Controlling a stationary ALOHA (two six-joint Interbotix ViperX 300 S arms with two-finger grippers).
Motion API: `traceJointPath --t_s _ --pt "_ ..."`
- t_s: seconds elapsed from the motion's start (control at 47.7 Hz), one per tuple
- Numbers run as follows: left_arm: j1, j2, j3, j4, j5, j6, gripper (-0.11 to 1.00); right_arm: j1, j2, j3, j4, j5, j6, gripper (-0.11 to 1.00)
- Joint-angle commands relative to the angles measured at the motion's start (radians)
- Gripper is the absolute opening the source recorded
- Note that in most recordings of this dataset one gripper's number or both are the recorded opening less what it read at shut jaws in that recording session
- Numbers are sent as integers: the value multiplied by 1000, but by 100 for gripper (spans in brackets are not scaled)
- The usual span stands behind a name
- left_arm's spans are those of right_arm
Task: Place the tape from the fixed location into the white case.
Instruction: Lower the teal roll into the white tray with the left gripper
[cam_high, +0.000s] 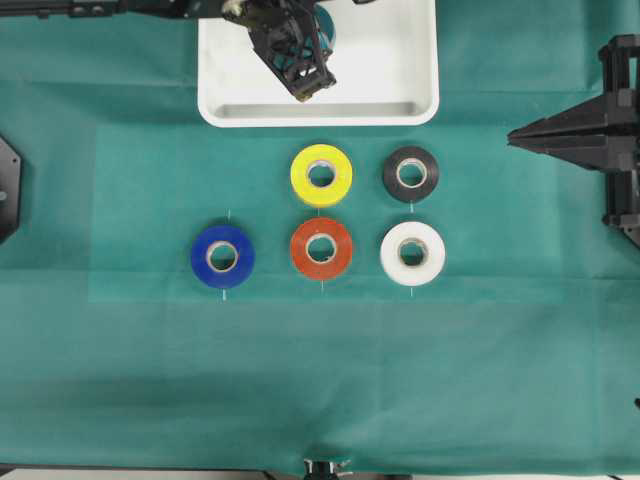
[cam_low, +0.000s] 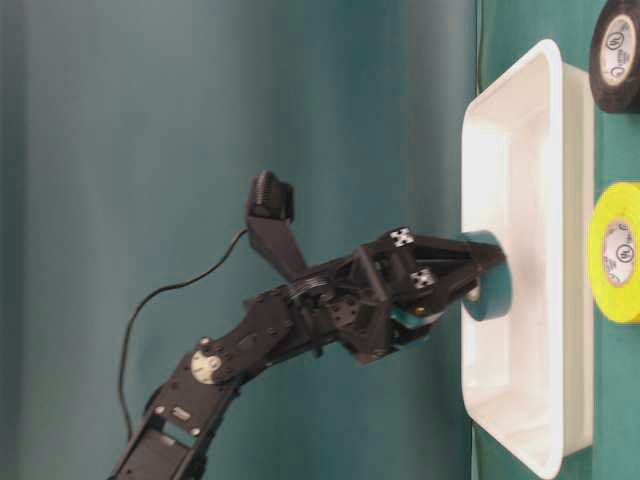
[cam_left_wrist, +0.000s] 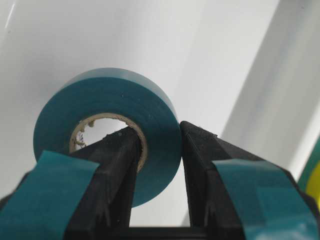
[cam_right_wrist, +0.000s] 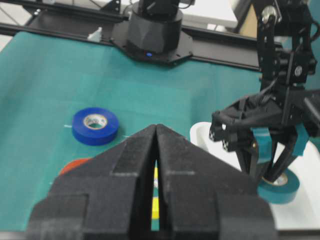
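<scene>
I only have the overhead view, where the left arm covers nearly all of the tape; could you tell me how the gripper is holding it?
Observer: In the left wrist view, the left gripper pinches the teal tape through its wall, with one finger inside the core and the other outside.
Operator: Thank you. Is the roll tilted?
Observer: No. The table-level view shows it held flat, parallel to the floor of the white case.
Operator: Is it down on the case floor?
Observer: Not yet, it seems. At table level the roll sits about at rim height, with white floor showing beyond it.
</scene>
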Motion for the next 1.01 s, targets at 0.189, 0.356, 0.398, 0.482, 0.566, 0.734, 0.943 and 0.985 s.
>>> traceJointPath --t_s 0.189,0.356,0.398,0.482,0.566,0.734,0.943,0.985 --pt "6 25 -20 -2 -63 0 22 -2 9 -26 0 -3 0 -1" --pt "6 25 -20 -5 -64 0 22 -2 11 -26 0 -3 0 -1" --pt "6 25 -20 -5 -64 0 22 0 11 -26 0 -5 0 -1" --pt "6 25 -20 -8 -66 -2 22 0 11 -26 0 -5 0 -1" --pt "6 25 -18 -9 -66 -2 22 0 12 -26 0 -5 0 -1" --pt "6 21 -12 -9 -61 -2 23 0 12 -26 0 -5 0 -1" --pt "5 18 -11 -12 -58 -8 59 0 12 -26 0 -3 0 -1" --pt "3 18 -11 -12 -58 -8 73 0 12 -26 0 -3 0 -1"
